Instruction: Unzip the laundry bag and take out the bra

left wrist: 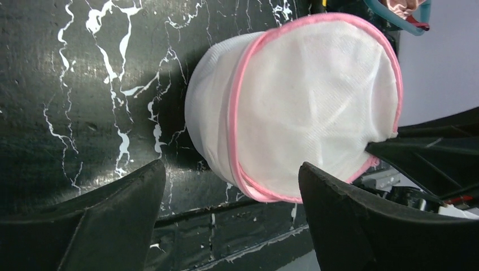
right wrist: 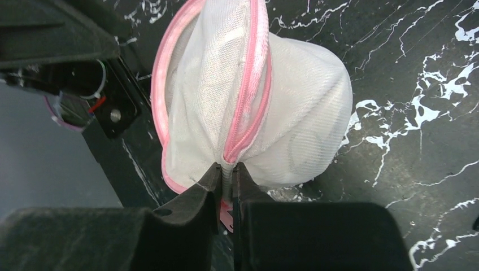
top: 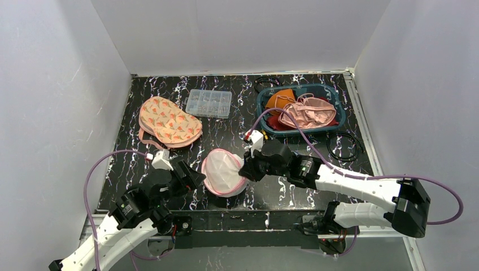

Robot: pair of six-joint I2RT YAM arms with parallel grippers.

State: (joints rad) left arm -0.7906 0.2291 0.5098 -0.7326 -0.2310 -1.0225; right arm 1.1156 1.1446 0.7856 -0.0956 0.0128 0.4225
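Note:
The laundry bag (top: 223, 171) is a white mesh dome with pink trim, near the table's front edge. It also shows in the left wrist view (left wrist: 308, 110) and the right wrist view (right wrist: 243, 107). My right gripper (top: 246, 167) is shut on the bag's fabric at the end of its pink zipper (right wrist: 248, 90), which looks closed; in the right wrist view the gripper (right wrist: 226, 178) pinches a fold of mesh. My left gripper (top: 191, 179) is open and empty just left of the bag; in the left wrist view the gripper (left wrist: 231, 175) stands apart from it. The bra inside is hidden.
A peach patterned bag (top: 169, 121) lies at the back left. A clear compartment box (top: 209, 103) sits behind the middle. A teal basket (top: 264, 116) with orange and pink bras stands at the back right. A black cable loop (top: 343, 146) lies beside it.

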